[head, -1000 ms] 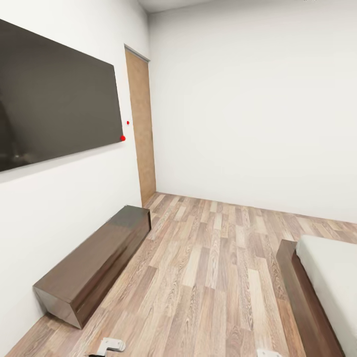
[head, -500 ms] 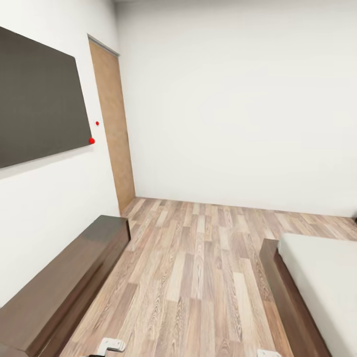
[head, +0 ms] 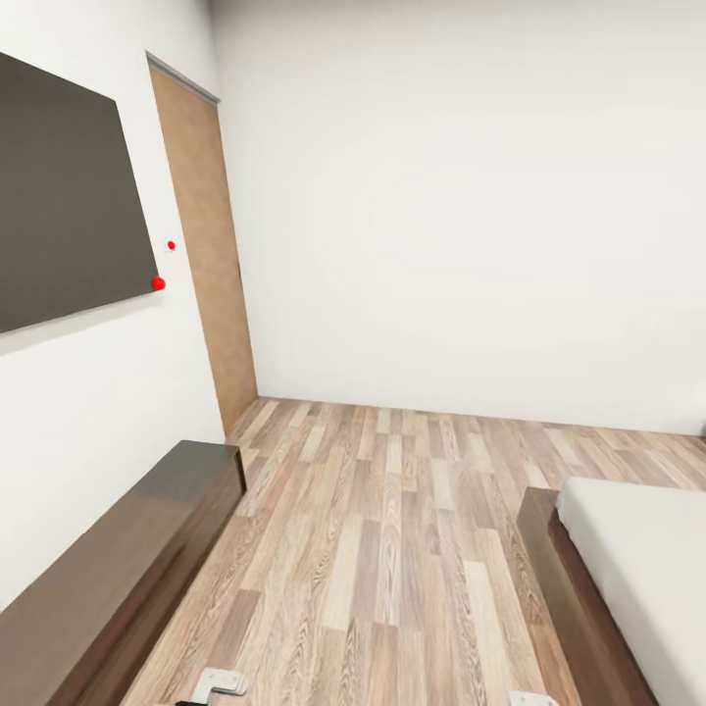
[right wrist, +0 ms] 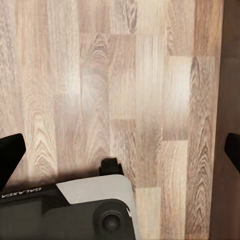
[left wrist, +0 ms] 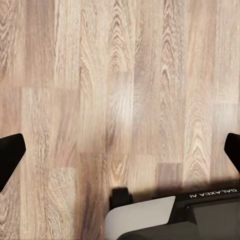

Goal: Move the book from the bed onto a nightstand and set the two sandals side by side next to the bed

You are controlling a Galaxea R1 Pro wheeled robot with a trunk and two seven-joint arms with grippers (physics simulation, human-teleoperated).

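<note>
The robot stood in the bedroom facing a white wall, with the bed at its right and a long dark cabinet along the wall at its left, under a dark screen beside a brown door. The book and the sandals could not be placed relative to either claw. I judged the book light, thin and stiff, best pinched at an edge; the sandals light and bendy, best taken by the sole's rim. The left claw and right claw hung over bare plank floor, fingers wide apart, holding nothing.
</note>
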